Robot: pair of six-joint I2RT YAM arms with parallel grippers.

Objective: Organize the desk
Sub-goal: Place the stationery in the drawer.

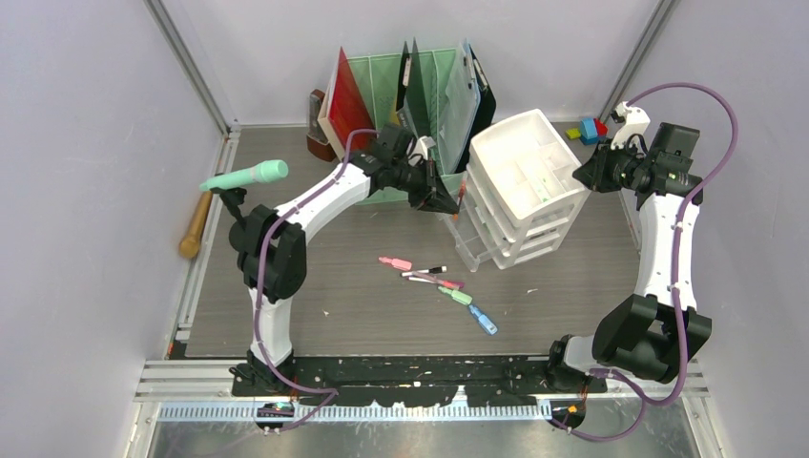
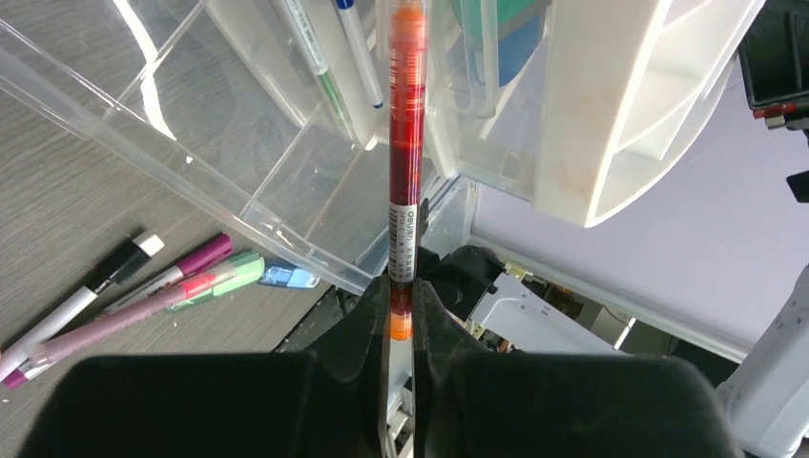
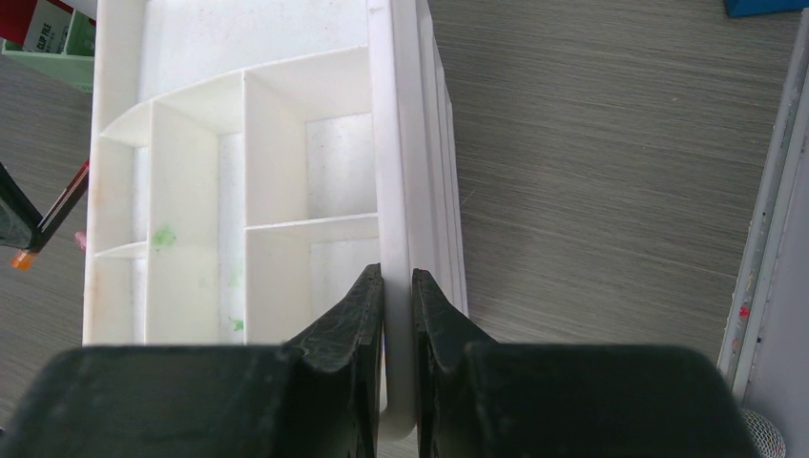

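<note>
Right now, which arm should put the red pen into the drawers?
Left. The left gripper holds the red pen at the open clear drawer; the right gripper is clamped on the white tray by its rim, apparently steadying the unit.

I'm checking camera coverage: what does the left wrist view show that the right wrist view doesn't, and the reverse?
Only left wrist: loose pens lying on the desk, and clear drawers with pens inside. Only right wrist: the right hand clamped on the white tray at its wall, with its compartments seen from above. Both: the red pen held by the left hand, the white tray and the desk.
</note>
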